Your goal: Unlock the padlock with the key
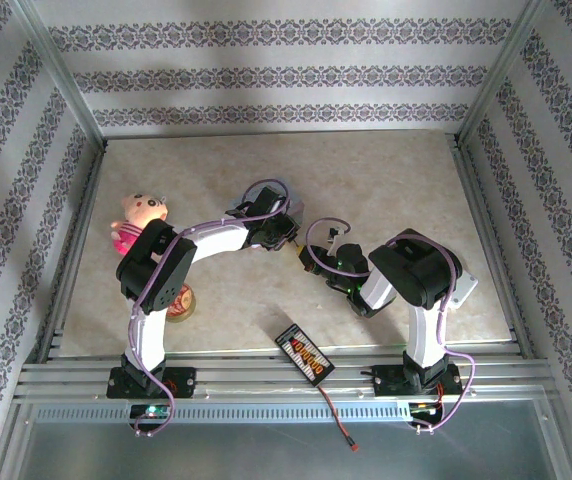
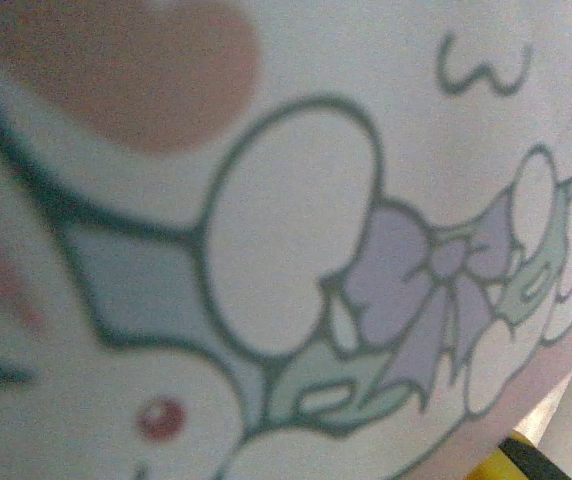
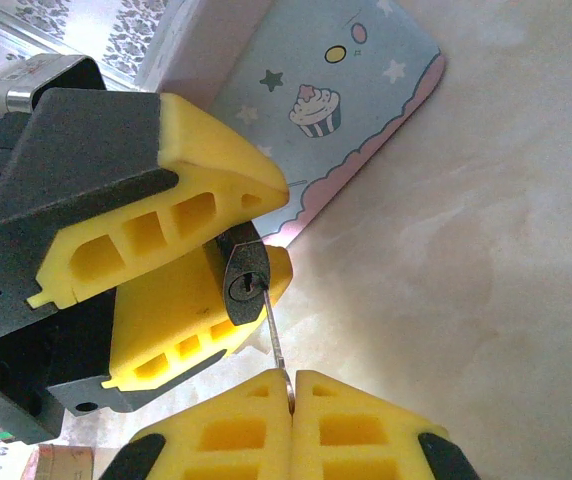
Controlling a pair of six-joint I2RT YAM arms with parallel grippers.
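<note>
In the right wrist view the tiny dark padlock (image 3: 245, 284) is clamped between the yellow fingers (image 3: 196, 165) of my left gripper (image 3: 284, 228), its keyhole facing the camera. My right gripper (image 3: 292, 378) is shut on the thin silver key (image 3: 275, 335). The key's tip touches the right edge of the keyhole; how far it is in, I cannot tell. The shackle is hidden between the left fingers. From above, the left gripper (image 1: 284, 238) and right gripper (image 1: 311, 258) meet at mid-table.
A pale blue tin (image 3: 336, 100) with a cupcake print lies just behind the padlock, and its drawing (image 2: 286, 200) is close up in the left wrist view. A pink plush toy (image 1: 138, 222) sits at left. A black device (image 1: 304, 354) with a cable lies near the front rail.
</note>
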